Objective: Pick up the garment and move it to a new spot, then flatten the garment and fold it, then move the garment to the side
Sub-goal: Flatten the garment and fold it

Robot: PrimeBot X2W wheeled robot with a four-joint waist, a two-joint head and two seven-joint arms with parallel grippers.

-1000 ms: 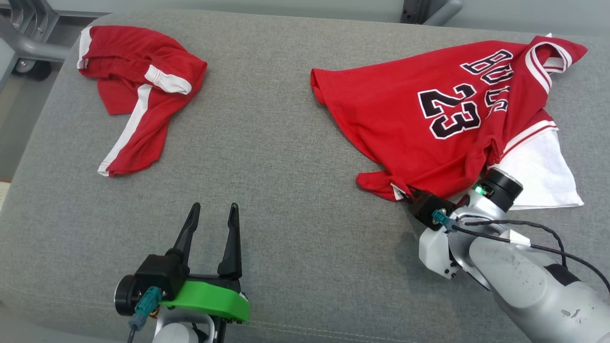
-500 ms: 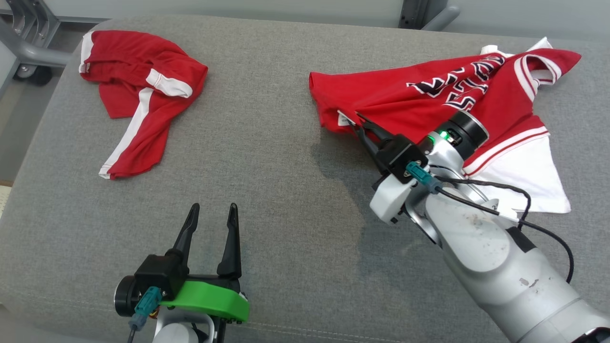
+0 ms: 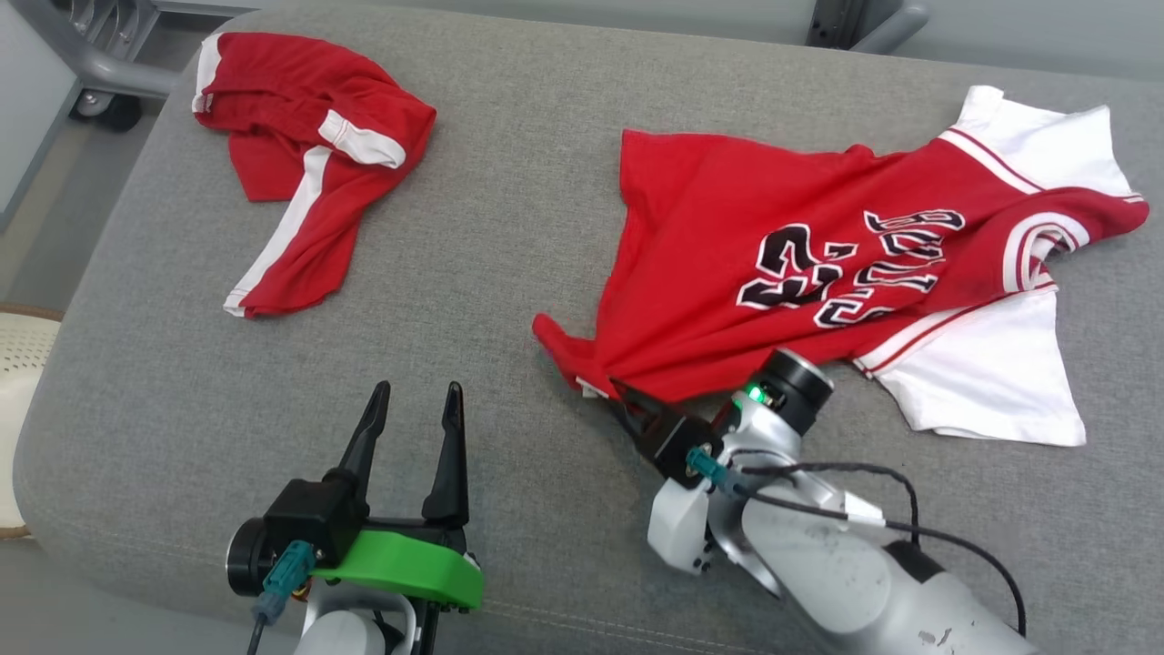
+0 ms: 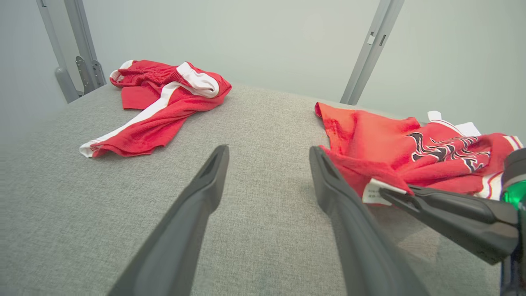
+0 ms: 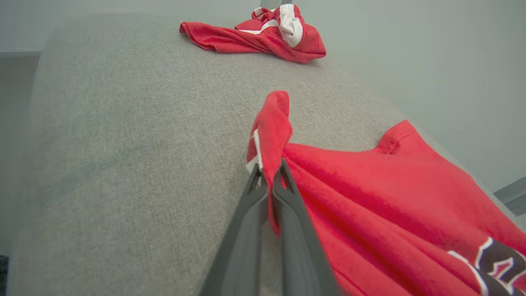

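The garment (image 3: 782, 246) is a red jersey with white sleeves and black "23" lettering, spread across the right half of the grey cushion (image 3: 509, 273). My right gripper (image 3: 618, 391) is shut on its lower hem corner, near a small white label. In the right wrist view the two fingers (image 5: 263, 193) pinch the red hem of the garment (image 5: 370, 197). My left gripper (image 3: 414, 405) stands open near the front edge, left of the jersey, with nothing between its fingers. In the left wrist view, the garment (image 4: 394, 144) lies to the right, beyond my left gripper (image 4: 269, 154).
A second red garment with white stripes (image 3: 309, 173) lies crumpled at the cushion's far left corner. Grey metal frame legs (image 3: 91, 64) stand behind the cushion. A pale woven object (image 3: 23, 364) sits on the floor at the left.
My right gripper has closed on the jersey's hem corner, lifted it up and over, then pulled it toward the front and left. The jersey now lies turned and more spread. The camera has shifted.
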